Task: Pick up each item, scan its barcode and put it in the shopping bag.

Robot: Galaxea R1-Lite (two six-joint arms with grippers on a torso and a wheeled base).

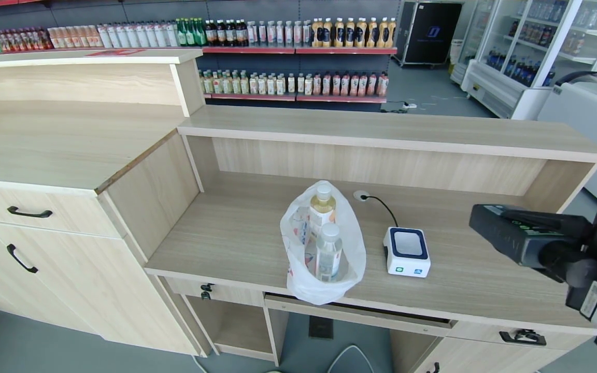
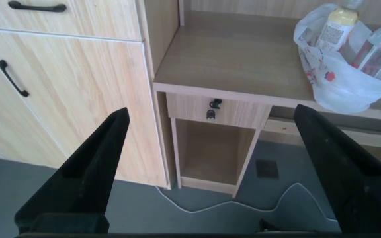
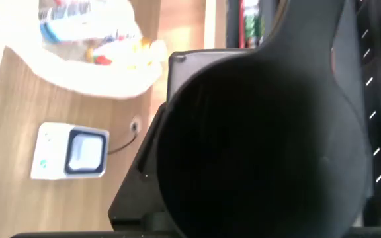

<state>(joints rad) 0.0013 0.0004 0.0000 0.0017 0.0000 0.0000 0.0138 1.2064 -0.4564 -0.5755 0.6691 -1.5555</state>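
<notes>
Two clear plastic bottles point(image 1: 328, 251) bagged in white plastic bag point(image 1: 298, 280), left of white scanner point(image 1: 406, 251). My left tool point(image 2: 211, 114) apart, empty; right tool point(image 1: 490, 223) grip: dark box. Task not finished; next, scan held box.

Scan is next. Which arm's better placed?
Right. The right gripper appears to hold a dark box beside the scanner; the left gripper is open, empty, farther off.

A translucent white shopping bag point(image 1: 298, 285) printed in red, a white, navy-framed scanner point(image 1: 406, 251) and a pale wood-grain worktop point(image 1: 226, 233) are pictured.
</notes>
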